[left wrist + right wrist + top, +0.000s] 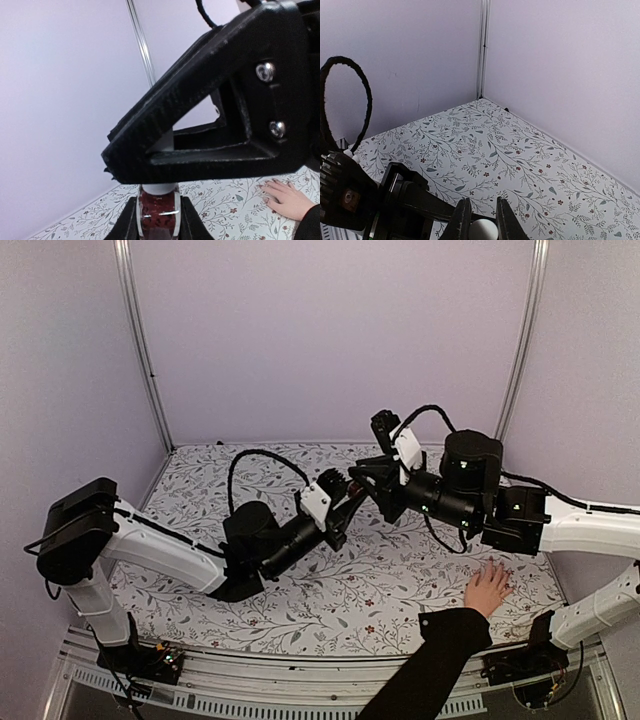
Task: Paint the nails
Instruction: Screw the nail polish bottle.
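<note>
Nails (261, 186) of the light-skinned human hand (487, 588) with spread fingers and a black sleeve (430, 665) lie flat on the floral-patterned table (330, 605), close to its near right edge and near the right arm. In the top view the nails are too small to make out. Only the left wrist view shows them, as small dark spots at the fingertips, and it cuts the hand off at the frame's lower right corner. Both claws meet in the air above the table's middle, well apart from the hand. The left claw (159, 210) is clenched on a small dark-red bottle (159, 220) held between its fingers. The right claw (483, 220) grasps the bottle's round white cap (483, 232) from the opposite end. In the top view the black claws hide the cap and most of the bottle. The right wrist view shows open floral surface running to the far corner, closed in by lilac walls (560, 75) and a metal corner post (484, 50); the hand falls outside that view.
</note>
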`<action>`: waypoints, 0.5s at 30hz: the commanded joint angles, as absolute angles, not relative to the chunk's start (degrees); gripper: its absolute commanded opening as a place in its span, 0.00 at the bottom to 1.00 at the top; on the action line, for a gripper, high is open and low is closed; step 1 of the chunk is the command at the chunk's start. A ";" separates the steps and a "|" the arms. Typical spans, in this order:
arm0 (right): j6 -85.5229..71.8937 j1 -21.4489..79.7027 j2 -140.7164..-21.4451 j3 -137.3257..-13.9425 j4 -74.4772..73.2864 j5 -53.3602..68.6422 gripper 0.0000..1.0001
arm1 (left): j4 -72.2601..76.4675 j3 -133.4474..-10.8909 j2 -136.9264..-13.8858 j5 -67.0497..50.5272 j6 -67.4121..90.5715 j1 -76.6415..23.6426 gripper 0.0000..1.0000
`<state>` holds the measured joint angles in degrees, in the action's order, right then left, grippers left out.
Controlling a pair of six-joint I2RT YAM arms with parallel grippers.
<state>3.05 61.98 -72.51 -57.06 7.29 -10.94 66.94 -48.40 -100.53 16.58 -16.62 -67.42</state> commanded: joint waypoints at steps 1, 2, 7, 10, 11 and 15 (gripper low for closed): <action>1.62 63.44 -72.64 -55.54 9.00 -6.92 0.05 | 70.88 -50.54 -99.42 13.46 -19.40 -70.24 0.00; 1.91 63.45 -72.35 -55.55 8.93 -6.20 0.09 | 70.39 -50.27 -99.03 13.50 -19.32 -70.23 0.00; 3.02 63.46 -70.28 -55.71 8.13 -2.82 0.30 | 67.25 -48.89 -96.92 12.14 -19.20 -69.97 0.00; 3.70 63.46 -68.46 -56.06 6.72 -1.79 0.46 | 64.99 -47.48 -94.96 9.88 -17.42 -69.36 0.00; 3.96 63.47 -67.62 -56.28 6.11 -1.37 0.50 | 64.06 -47.13 -94.18 8.96 -16.37 -69.03 0.00; 5.64 63.37 -64.62 -56.75 2.86 2.94 0.61 | 58.83 -45.61 -90.96 1.90 -12.83 -67.81 0.00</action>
